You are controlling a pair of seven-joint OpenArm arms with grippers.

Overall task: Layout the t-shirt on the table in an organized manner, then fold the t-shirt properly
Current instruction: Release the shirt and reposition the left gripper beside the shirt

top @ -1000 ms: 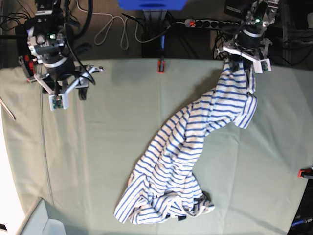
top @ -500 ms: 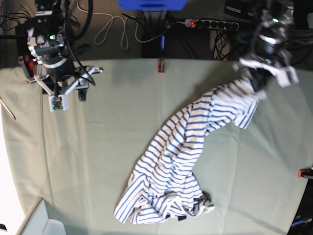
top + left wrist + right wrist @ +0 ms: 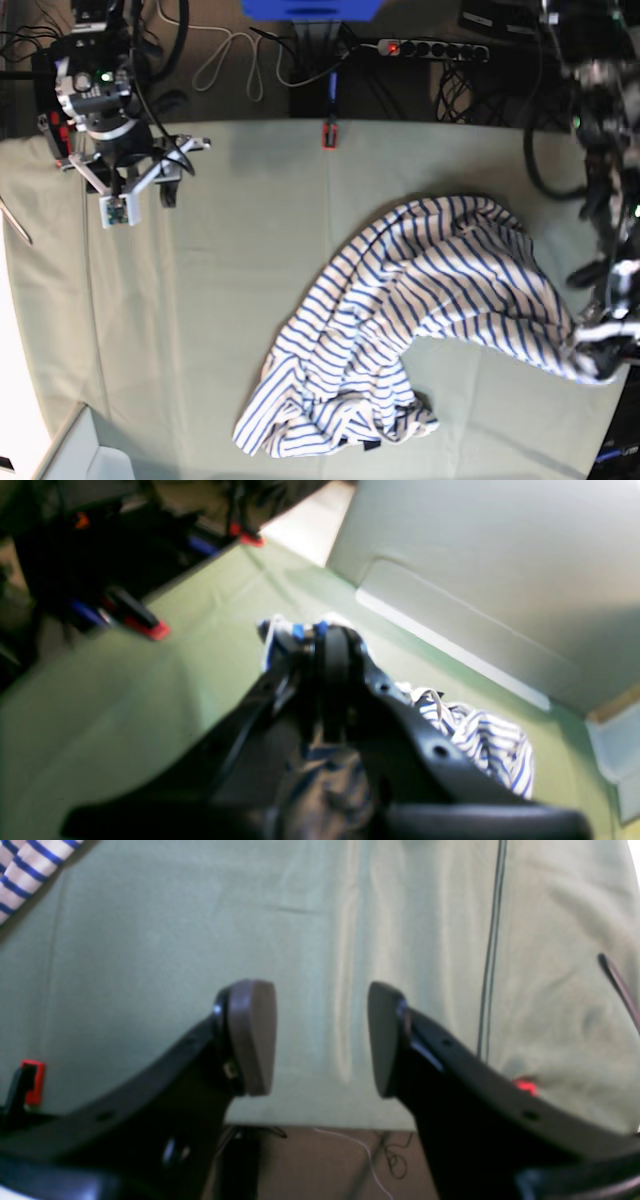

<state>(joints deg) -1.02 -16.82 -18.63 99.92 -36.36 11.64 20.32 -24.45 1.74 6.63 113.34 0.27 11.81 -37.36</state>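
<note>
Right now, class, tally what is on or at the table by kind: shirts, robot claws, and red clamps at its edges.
T-shirt: 1
Claws: 2, left claw, right claw
Red clamps: 4, far-edge clamp, far-left clamp, two right-edge clamps
Total: 7

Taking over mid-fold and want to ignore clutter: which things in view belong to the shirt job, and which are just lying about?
Belongs to the job:
- t-shirt, rumpled, one edge pulled toward the table's side
- table
- left hand, shut on the t-shirt
- right hand, open, over bare cloth

Just lying about:
- red clamp at the far edge
- power strip and cables behind the table
</note>
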